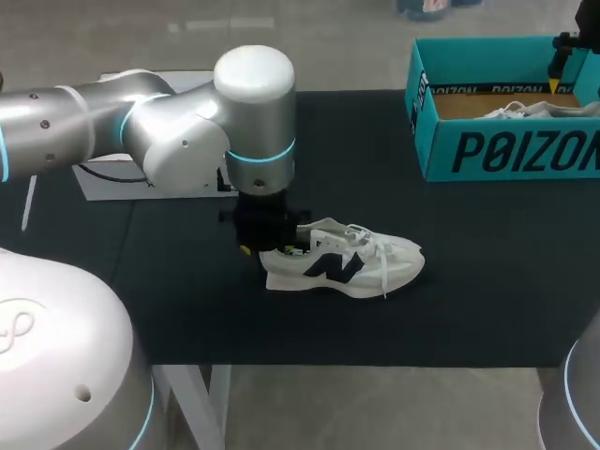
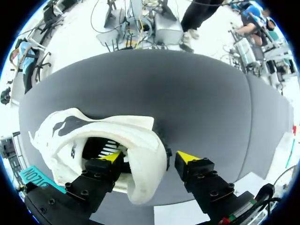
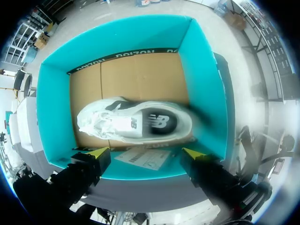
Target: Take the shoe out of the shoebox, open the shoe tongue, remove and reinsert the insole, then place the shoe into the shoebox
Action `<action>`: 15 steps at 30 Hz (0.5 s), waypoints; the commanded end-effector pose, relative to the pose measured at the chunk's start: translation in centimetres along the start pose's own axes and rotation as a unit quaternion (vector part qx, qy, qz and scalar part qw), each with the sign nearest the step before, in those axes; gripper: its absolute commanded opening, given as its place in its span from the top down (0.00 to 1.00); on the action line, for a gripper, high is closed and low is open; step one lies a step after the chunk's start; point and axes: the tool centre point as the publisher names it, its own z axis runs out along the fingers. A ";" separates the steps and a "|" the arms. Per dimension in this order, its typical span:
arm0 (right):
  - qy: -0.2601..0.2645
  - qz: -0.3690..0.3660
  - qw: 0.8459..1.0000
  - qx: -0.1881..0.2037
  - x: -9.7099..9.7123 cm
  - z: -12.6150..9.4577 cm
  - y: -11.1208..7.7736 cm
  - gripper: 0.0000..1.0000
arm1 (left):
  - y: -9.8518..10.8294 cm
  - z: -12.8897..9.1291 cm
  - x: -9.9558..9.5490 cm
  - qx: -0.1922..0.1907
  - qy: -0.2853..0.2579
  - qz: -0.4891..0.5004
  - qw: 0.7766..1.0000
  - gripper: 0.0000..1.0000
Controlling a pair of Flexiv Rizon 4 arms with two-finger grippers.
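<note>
- Left gripper (image 2: 150, 158): open and straddling the heel wall (image 2: 154, 140) of the white sneaker (image 1: 342, 261). One yellow tip is inside the opening. The other is outside the heel, with a small gap showing beside it, so the heel is not clamped.
- Risk 1, likely: if the jaws close on the soft heel wall alone, it may fold or slip free. A light sneaker would then drag across the table (image 1: 469, 281) rather than lift.
- Risk 2, likely: the inner finger could catch the lining, or pin the insole down instead of freeing it. The insole itself cannot be made out in the dark interior.
- Risk 3, likely: with no second hold on the sneaker, any pull at the heel may tip it onto its side.
- White sneaker: lying upright on the dark table near the middle, heel toward the left arm and well apart from the box.
- Right gripper (image 3: 145, 153): open, empty and hanging above the shoebox (image 3: 206, 93).
- Shoebox: teal with a brown floor, lid off, at the table's far right corner. It holds a second sneaker (image 3: 136, 123) standing upright and a paper slip (image 3: 143, 159) by the near wall. Judged from this, returning the first sneaker leaves little spare room.
</note>
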 end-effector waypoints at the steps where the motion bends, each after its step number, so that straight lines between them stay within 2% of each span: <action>1: 0.000 0.000 1.000 0.000 0.0 0.0 0.0 0.00 | 0.7 -3.1 1.3 0.052 -0.055 0.012 0.997 0.00; 2: 0.000 0.000 1.000 0.000 0.0 0.0 0.0 0.00 | 0.8 -3.6 1.2 0.078 -0.076 0.013 0.994 0.00; 4: 0.000 0.000 1.000 0.000 0.0 0.0 0.0 0.00 | 1.1 -4.8 0.9 0.103 -0.136 0.026 0.985 0.00; 15: 0.000 0.000 1.000 0.000 0.0 0.0 0.0 0.00 | 1.1 -4.8 0.9 0.103 -0.136 0.026 0.985 0.00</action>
